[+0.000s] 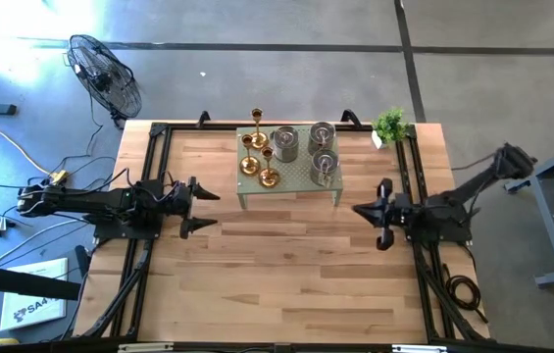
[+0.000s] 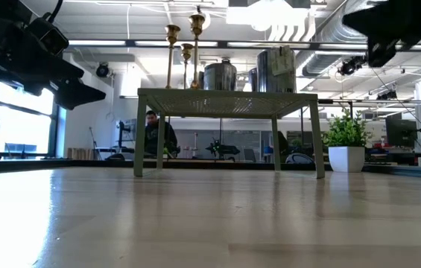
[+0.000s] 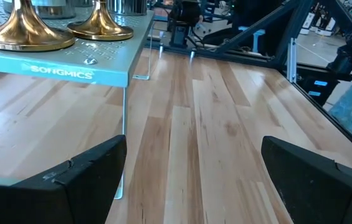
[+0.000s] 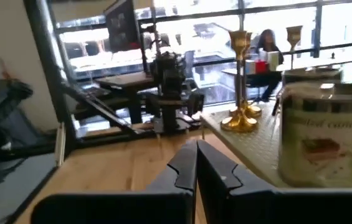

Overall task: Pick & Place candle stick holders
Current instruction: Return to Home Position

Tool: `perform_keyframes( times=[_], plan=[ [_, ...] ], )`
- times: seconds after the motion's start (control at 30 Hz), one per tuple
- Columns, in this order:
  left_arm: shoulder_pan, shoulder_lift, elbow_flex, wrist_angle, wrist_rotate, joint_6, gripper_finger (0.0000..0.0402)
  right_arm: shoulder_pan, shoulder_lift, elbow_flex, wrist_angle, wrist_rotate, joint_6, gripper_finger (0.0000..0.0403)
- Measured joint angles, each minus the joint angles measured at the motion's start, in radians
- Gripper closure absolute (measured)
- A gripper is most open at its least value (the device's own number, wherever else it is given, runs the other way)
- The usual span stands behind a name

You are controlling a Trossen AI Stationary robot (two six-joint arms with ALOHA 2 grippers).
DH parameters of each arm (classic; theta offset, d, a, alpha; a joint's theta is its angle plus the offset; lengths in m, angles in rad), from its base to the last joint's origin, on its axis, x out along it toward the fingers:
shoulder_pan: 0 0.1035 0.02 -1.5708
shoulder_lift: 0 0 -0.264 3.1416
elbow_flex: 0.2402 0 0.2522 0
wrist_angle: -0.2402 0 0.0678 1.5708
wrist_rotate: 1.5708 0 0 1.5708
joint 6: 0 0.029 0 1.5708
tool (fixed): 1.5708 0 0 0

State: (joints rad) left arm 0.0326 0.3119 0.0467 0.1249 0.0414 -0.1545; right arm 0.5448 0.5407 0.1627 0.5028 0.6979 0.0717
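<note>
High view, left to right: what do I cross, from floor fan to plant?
Floor fan → left gripper, open → three gold holders on the shelf → three silver holders on it → right gripper, shut → potted plant.

"songmics" on the shelf (image 3: 114, 70) edge

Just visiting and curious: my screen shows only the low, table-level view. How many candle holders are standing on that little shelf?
Observer: Six on the shelf: three gold holders toward the left arm's side, three silver holders toward the right arm's.
Operator: Are the arms carrying anything?
Observer: No. The left gripper is open and empty.
Operator: And the other one?
Observer: The right gripper is shut on nothing, over the table near the shelf's right end.
</note>
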Motion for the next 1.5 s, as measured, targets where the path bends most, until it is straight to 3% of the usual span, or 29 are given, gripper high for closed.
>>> perform_keyframes(
  times=[0.2, 0.37, 0.77, 1.03, 1.33, 1.5],
  plan=[
    [0.000, 0.000, 0.000, 0.000, 0.000, 0.000, 0.0035, -0.219, 0.003, -0.073, 0.042, -0.257, 0.023, 0.0401],
    [0.000, 0.000, 0.000, 0.000, 0.000, 0.000, 0.0035, -0.306, 0.000, -0.081, 0.048, -0.422, 0.019, 0.0401],
    [0.000, 0.000, 0.000, 0.000, -0.001, -0.011, 0.0035, -0.322, 0.002, -0.081, -0.057, -0.468, 0.032, 0.0402],
    [0.000, 0.000, 0.001, 0.000, -0.003, -0.019, 0.0035, -0.322, 0.002, -0.153, 0.032, -0.462, 0.073, 0.0401],
    [0.000, 0.000, 0.001, 0.000, -0.019, -0.009, 0.0035, -0.321, -0.002, -0.153, 0.055, -0.555, 0.023, 0.0402],
    [0.000, 0.000, 0.001, 0.000, -0.019, -0.015, 0.0035, -0.322, -0.070, -0.153, 0.010, -0.582, 0.001, 0.0401]
  ],
)
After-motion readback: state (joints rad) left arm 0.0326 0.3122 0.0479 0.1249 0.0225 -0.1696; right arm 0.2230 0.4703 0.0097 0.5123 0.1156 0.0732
